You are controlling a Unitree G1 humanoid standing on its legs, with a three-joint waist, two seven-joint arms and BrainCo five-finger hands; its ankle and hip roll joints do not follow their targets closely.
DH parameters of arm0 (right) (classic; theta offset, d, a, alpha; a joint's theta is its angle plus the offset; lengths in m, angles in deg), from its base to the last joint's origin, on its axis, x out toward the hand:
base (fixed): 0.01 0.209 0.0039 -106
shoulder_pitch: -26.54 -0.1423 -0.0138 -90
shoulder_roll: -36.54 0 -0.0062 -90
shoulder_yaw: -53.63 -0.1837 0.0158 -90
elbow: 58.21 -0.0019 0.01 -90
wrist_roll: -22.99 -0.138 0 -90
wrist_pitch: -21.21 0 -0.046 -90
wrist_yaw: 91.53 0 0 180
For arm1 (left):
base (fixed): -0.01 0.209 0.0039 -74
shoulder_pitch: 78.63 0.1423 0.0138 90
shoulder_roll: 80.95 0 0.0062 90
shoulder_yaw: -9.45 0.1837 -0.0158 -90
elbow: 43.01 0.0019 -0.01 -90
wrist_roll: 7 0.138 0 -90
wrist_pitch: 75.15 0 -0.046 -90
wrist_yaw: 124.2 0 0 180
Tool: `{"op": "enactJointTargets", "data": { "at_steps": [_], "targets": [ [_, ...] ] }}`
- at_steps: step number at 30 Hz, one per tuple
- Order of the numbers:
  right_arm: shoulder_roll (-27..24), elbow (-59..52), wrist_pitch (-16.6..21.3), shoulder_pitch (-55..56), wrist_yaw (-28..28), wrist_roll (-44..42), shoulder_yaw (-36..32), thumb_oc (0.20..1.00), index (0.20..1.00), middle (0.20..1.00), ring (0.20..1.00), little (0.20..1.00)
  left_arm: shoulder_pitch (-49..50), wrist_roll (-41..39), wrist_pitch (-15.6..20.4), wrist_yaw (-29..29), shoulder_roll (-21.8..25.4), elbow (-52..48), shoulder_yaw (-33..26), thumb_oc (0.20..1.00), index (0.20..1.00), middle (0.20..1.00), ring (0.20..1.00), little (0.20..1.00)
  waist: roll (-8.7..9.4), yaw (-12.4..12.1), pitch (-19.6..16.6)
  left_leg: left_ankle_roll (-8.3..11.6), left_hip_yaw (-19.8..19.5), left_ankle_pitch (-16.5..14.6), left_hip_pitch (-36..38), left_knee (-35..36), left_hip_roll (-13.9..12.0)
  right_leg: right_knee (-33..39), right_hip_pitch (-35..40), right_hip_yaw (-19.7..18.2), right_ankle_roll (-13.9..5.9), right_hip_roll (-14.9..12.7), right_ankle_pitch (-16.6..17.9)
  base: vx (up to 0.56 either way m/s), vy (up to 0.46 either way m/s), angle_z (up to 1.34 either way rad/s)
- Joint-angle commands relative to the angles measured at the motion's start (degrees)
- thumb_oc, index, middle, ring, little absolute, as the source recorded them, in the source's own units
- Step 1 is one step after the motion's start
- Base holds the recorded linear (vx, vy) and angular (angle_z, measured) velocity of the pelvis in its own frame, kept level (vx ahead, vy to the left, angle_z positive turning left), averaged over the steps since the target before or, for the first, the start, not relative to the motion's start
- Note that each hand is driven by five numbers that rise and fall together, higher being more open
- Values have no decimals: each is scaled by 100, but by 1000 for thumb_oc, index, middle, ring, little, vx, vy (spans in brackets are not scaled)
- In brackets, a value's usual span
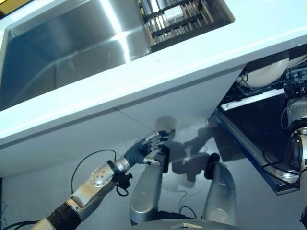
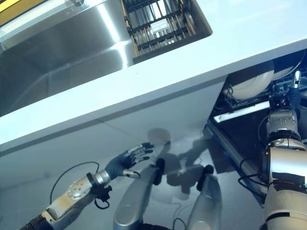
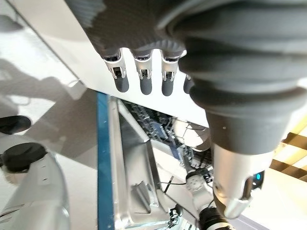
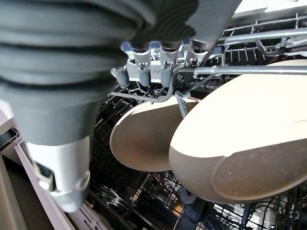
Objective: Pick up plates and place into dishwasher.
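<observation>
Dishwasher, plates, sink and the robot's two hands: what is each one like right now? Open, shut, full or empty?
Dishwasher: door open, rack loaded.
Plates: two beige ones stand on edge in the rack's wires.
Sink: empty basin, with a dark dish rack at its end.
Left hand: open, fingers spread, holding nothing, below the counter.
Right hand: inside the dishwasher above the plates, fingers straight, holding nothing.

Pretty clearly a kitchen I'm driving in: stainless sink [image 1: 62, 52] set in a pale table [image 1: 201, 57], a dark dish rack [image 1: 177, 19] in the basin, and an open dishwasher [image 4: 230, 48] with cream plates [image 4: 144, 134] standing in its wire rack.
</observation>
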State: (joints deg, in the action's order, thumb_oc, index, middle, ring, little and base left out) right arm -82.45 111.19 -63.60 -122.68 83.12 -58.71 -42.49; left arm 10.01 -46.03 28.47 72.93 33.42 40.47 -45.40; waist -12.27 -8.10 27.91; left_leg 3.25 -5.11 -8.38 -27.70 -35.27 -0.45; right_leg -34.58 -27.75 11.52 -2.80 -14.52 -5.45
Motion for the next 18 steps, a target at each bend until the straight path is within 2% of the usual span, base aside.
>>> {"op": "enactJointTargets", "data": {
  "at_steps": [1, 11, 13, 18],
  "targets": [
    [-19, -484, -35, -344, -617, -214, 121, 1000, 1000, 1000, 1000, 1000, 114, -42, 21, 158, 171, -575, -324, 1000, 1000, 1000, 1000, 1000, -46, -301, -308, -28, 54, 408, -464, 461, -223, -133, 43, 124, 32, 173, -348, -26, -34, 5],
    [-339, -371, 7, -620, -668, -302, 140, 1000, 1000, 1000, 1000, 1000, 258, -386, -98, 418, 345, -775, -749, 1000, 1000, 1000, 1000, 1000, -88, -524, -359, 47, 3, 823, -482, 1043, -303, -41, -27, 436, 91, 191, -337, -4, -21, 16],
    [-361, -389, 18, -613, -662, -293, 110, 1000, 1000, 1000, 1000, 1000, 275, -404, -134, 443, 383, -802, -845, 1000, 1000, 1000, 1000, 1000, -52, -554, -398, 70, -21, 736, -467, 1075, -315, -64, -14, 437, 65, 212, -442, 86, -77, 16],
    [-355, -399, 125, -675, -500, -228, 125, 1000, 1000, 1000, 1000, 1000, 300, -394, -182, 460, 459, -857, -954, 1000, 1000, 1000, 1000, 1000, 27, -661, -393, 123, -86, 956, -570, 1225, -386, -58, -63, 574, 90, 264, -393, 28, -95, 24]
  ]
}}
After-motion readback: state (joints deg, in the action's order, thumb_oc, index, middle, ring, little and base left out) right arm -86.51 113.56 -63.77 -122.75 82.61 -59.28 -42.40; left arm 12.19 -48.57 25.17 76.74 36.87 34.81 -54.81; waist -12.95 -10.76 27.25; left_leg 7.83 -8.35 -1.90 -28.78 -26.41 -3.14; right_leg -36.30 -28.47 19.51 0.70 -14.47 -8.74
